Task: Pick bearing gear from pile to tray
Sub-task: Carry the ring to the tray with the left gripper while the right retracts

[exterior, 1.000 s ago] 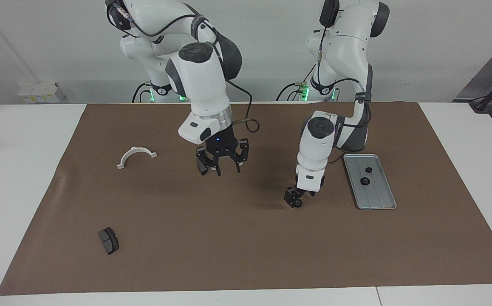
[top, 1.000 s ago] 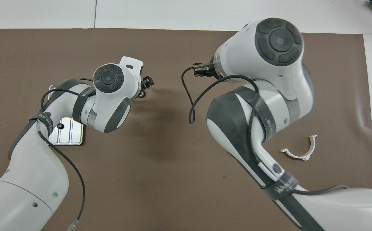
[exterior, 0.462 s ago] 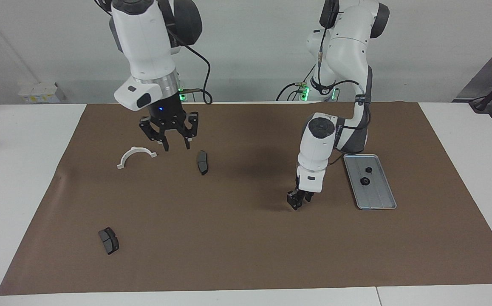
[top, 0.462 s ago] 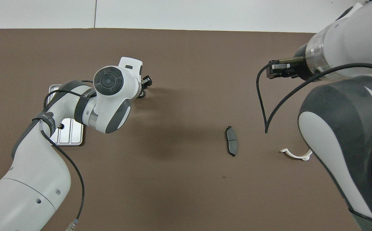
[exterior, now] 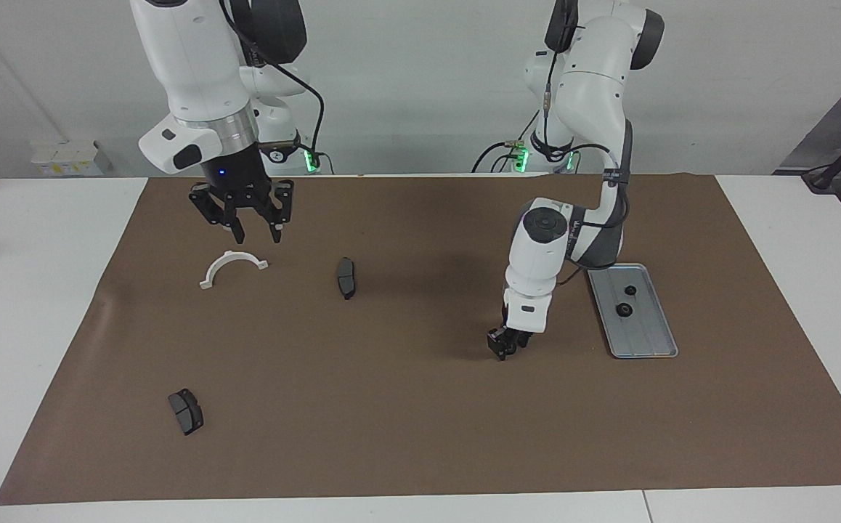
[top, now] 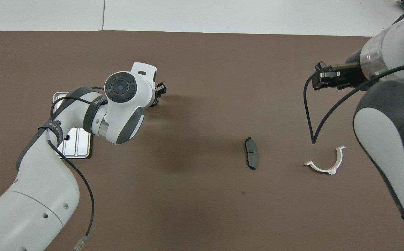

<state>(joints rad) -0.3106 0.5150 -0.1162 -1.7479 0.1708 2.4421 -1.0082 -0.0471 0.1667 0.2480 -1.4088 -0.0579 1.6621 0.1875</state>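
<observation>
Pickup of a further gear is judged to be the step in hand. The left gripper (exterior: 505, 347) is lowered to the brown mat (exterior: 420, 436), beside the tray (exterior: 646, 345) and a little nearer the mat's middle. Whether it is closed on anything cannot be told, and no gear can be made out beneath it. The tray is placed toward the left arm's end of the mat, and two black gears (exterior: 622, 309) are seen lying in it.

The right gripper (exterior: 255, 234) is held high over the mat, farther from the robots than the white bracket (exterior: 233, 265). Its fingers are spread apart and nothing is held; this arm is moving away from the mat's middle. One brake pad (exterior: 346, 277) is seen near the mat's middle, another (exterior: 186, 411) toward the corner at the right arm's end, farthest from the robots.

A firm, centred grip should be confirmed before any lift. A straight rise is advised, so the tray's low rim is cleared and the gears already there are not knocked.
</observation>
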